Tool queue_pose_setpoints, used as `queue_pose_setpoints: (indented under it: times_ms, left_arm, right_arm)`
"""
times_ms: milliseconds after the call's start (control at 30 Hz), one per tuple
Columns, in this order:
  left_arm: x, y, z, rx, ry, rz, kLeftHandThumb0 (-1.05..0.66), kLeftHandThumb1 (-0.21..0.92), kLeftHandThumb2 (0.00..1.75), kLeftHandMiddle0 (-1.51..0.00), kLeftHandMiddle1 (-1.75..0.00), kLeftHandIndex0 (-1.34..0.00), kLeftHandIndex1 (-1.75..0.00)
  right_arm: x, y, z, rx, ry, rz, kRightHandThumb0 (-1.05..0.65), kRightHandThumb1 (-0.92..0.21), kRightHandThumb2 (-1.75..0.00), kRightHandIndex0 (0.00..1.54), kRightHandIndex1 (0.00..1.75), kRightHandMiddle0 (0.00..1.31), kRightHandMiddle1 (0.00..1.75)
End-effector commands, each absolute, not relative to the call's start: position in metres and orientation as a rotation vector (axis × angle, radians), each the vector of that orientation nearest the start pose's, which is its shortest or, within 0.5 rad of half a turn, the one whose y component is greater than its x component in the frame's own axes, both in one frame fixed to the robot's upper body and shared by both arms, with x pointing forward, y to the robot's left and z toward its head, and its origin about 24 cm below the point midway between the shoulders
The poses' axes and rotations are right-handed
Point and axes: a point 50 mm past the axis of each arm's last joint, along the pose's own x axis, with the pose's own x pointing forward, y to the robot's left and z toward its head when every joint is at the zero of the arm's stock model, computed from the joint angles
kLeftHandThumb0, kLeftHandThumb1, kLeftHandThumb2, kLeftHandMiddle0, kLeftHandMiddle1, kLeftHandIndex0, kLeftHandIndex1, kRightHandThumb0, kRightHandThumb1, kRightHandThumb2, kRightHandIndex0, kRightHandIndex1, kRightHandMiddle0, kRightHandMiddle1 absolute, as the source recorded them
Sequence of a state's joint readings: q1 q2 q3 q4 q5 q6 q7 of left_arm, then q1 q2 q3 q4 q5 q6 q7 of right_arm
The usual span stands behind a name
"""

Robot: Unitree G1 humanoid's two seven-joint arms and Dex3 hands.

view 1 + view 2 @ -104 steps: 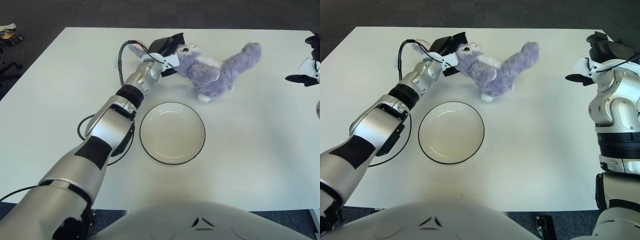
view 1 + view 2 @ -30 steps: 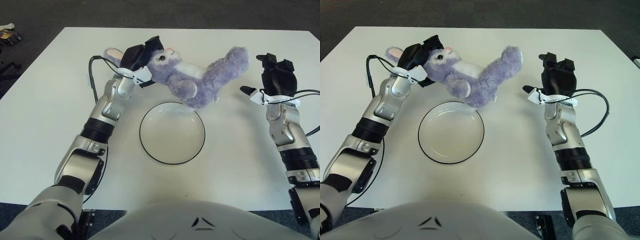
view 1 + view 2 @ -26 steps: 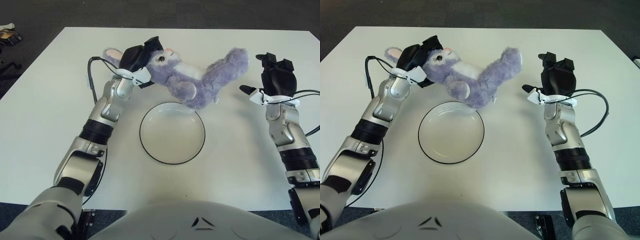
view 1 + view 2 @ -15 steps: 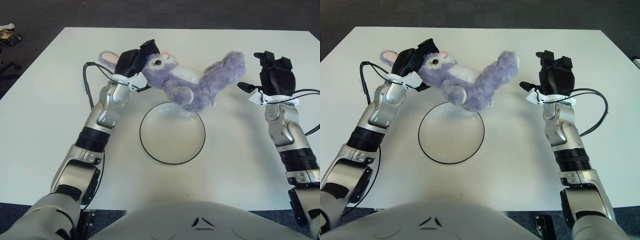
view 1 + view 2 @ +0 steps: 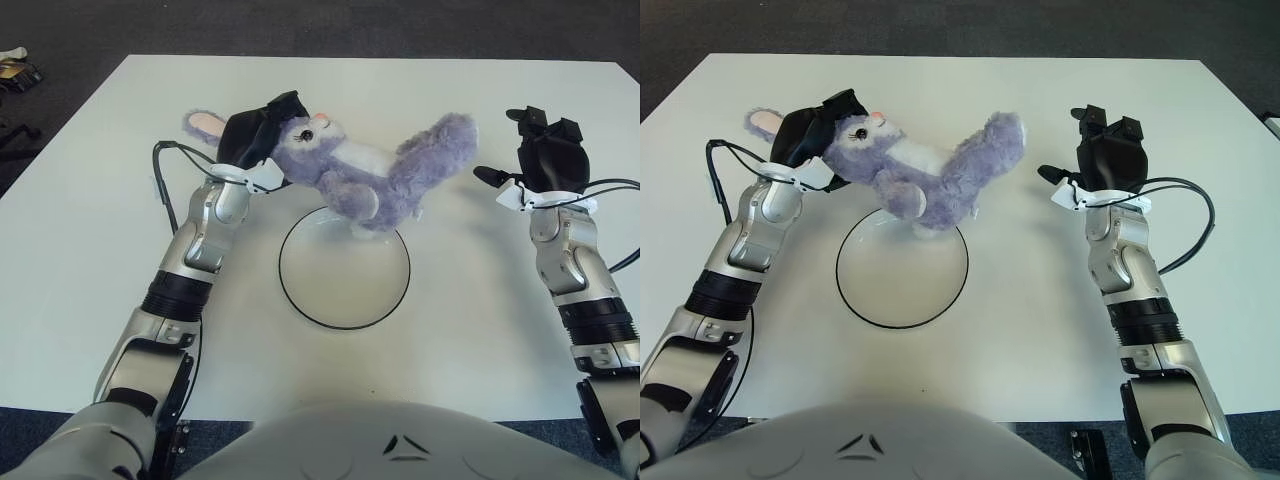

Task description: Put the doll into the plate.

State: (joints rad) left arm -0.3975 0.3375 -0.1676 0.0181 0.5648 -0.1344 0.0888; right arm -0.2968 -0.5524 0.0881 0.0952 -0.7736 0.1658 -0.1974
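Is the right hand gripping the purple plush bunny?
No: the right hand shows apart from the bunny, right of its tail; the left hand grips its head.

The left hand (image 5: 262, 138) covers the back of the doll's (image 5: 365, 176) head, so where its fingers press cannot be seen; one pink ear sticks out behind it. The doll's body hides the far rim of the plate (image 5: 344, 266) near the frame centre, and whether its foot touches the plate cannot be told. The right hand (image 5: 545, 160), at the right, shows mostly its black back. At the upper left edge, a small object (image 5: 15, 65) on the floor is cut off and too small to identify.
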Motion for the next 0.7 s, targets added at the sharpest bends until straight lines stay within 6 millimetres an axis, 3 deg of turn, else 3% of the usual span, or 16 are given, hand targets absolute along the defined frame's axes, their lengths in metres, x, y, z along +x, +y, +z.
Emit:
queue_pose_setpoints:
  times_ms: [0, 133, 167, 267, 433, 467, 600, 667]
  left_arm:
    - [0.301, 0.141, 0.156, 0.887, -0.59, -0.062, -0.02, -0.09, 1.64, -0.89, -1.75, -0.92, -1.32]
    - [0.297, 0.142, 0.154, 0.872, -0.584, -0.054, -0.02, -0.11, 1.65, -0.9, -1.75, -0.93, -1.31]
    - [0.295, 0.143, 0.153, 0.866, -0.586, -0.05, -0.01, -0.07, 1.66, -0.84, -1.75, -0.86, -1.47]
    - [0.29, 0.144, 0.152, 0.855, -0.589, -0.046, -0.01, -0.1, 1.65, -0.88, -1.75, -0.94, -1.33]
    - [0.284, 0.146, 0.151, 0.841, -0.585, -0.051, -0.01, -0.18, 1.73, -0.93, -1.75, -1.0, -1.33]
    - [0.283, 0.146, 0.151, 0.839, -0.584, -0.051, -0.01, -0.13, 1.72, -0.87, -1.75, -0.91, -1.47]
    - [0.279, 0.147, 0.151, 0.825, -0.586, -0.053, -0.01, -0.06, 1.71, -0.78, -1.75, -0.8, -1.67]
    - [0.277, 0.147, 0.15, 0.819, -0.588, -0.054, -0.01, -0.08, 1.66, -0.84, -1.75, -0.89, -1.43]
  right_arm:
    - [0.304, -0.238, 0.131, -1.344, -0.2, -0.297, -0.63, -0.8, -0.55, 0.03, 1.26, 0.0, 0.72]
    - [0.304, -0.239, 0.132, -1.348, -0.2, -0.298, -0.65, -0.81, -0.55, 0.03, 1.24, 0.0, 0.71]
    - [0.304, -0.239, 0.132, -1.349, -0.199, -0.297, -0.65, -0.81, -0.55, 0.04, 1.24, 0.0, 0.71]
    - [0.304, -0.239, 0.132, -1.349, -0.196, -0.296, -0.65, -0.81, -0.54, 0.04, 1.22, 0.0, 0.69]
    - [0.305, -0.24, 0.132, -1.352, -0.184, -0.295, -0.64, -0.81, -0.54, 0.04, 1.21, 0.0, 0.69]
    - [0.305, -0.24, 0.132, -1.353, -0.183, -0.295, -0.64, -0.81, -0.54, 0.04, 1.21, 0.0, 0.69]
    - [0.305, -0.241, 0.131, -1.358, -0.177, -0.296, -0.65, -0.81, -0.54, 0.04, 1.21, 0.0, 0.69]
    - [0.305, -0.241, 0.131, -1.361, -0.176, -0.296, -0.65, -0.81, -0.54, 0.03, 1.21, 0.0, 0.69]
